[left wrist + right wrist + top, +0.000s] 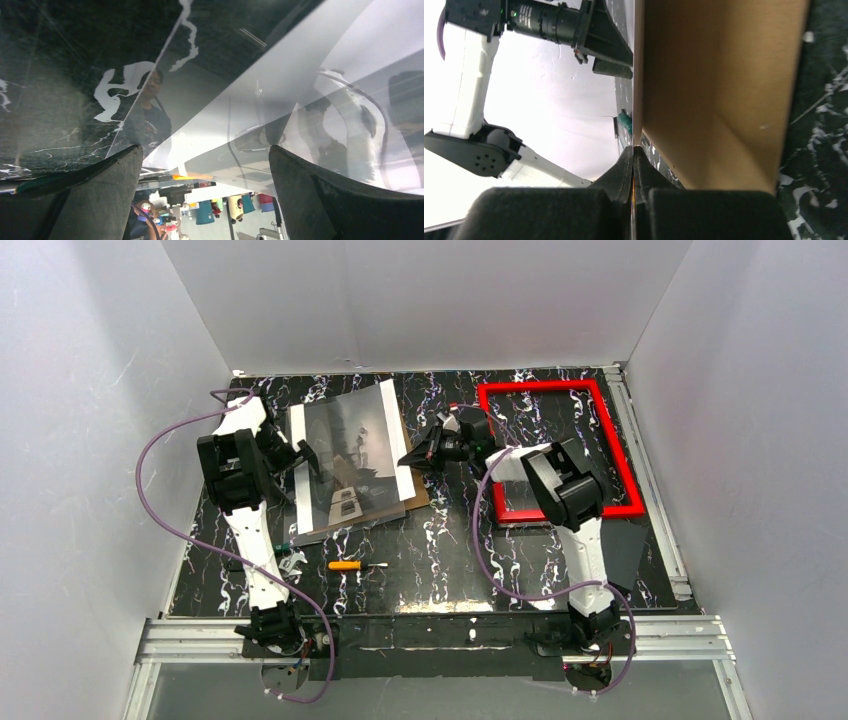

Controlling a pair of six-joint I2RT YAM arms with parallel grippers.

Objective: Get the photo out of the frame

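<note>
The photo (350, 460) is laid left of the frame (545, 388), over a backing board (418, 502). Its frame-side edge is pinched in the closed right gripper (408, 458); the left gripper (310, 455) is spread wide, empty.

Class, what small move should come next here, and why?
Probably raise the right gripper slightly: it is shut on the edge of the photo, which lies over the brown backing board, already apart from the frame. The left gripper hangs open.
</note>
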